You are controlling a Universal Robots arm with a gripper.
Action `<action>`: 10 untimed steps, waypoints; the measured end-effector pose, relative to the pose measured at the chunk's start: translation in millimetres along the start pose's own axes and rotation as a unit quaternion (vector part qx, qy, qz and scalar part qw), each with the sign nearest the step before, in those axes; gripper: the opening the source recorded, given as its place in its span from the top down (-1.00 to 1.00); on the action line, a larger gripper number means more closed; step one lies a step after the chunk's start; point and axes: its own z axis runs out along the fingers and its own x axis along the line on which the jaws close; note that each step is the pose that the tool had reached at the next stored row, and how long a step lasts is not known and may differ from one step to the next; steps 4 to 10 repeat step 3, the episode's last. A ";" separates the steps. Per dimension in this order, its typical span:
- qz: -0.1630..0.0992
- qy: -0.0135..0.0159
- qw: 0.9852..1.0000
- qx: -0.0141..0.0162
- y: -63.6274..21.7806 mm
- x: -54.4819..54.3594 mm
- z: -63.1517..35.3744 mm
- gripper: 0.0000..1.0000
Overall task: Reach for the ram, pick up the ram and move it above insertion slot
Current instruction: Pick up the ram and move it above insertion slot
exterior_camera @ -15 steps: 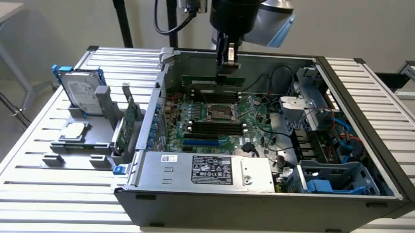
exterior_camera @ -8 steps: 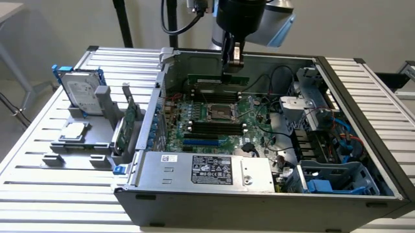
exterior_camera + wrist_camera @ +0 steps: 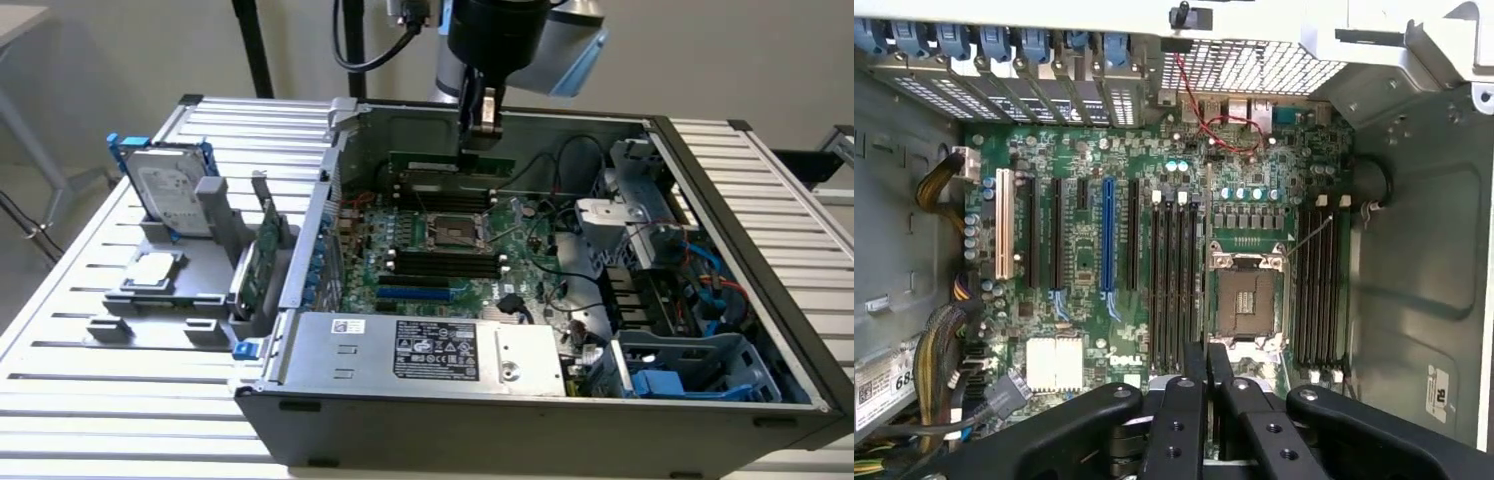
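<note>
- The ram (image 3: pixel 451 163), a long green stick, hangs edge-down directly below the end effector (image 3: pixel 482 132), inside the open computer case (image 3: pixel 747 300), likely kept level so that it can line up with a slot.
- The end effector (image 3: pixel 1205 372) is closed on the ram; in the wrist view its fingers (image 3: pixel 1194 385) sit pressed together.
- Beneath lies the motherboard (image 3: pixel 441 240); its black memory slots (image 3: pixel 1174 285) run just ahead of the fingertips, beside the CPU socket (image 3: pixel 1247 303).
- Well off to one side, a hard drive (image 3: pixel 171 190) stands on the tabletop (image 3: pixel 107 400).

open computer case (image 3: pixel 747 250) | motherboard (image 3: pixel 1084 250) | hard drive (image 3: pixel 171 185) | power supply (image 3: pixel 427 350)
</note>
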 end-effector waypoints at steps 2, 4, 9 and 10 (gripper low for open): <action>0.000 0.000 1.000 0.000 0.0 0.0 0.0 0.74; 0.000 0.000 1.000 0.000 0.0 0.0 0.0 0.74; 0.000 0.000 1.000 0.000 0.0 0.0 0.0 0.74; 0.000 0.000 1.000 0.000 0.0 0.0 0.0 0.74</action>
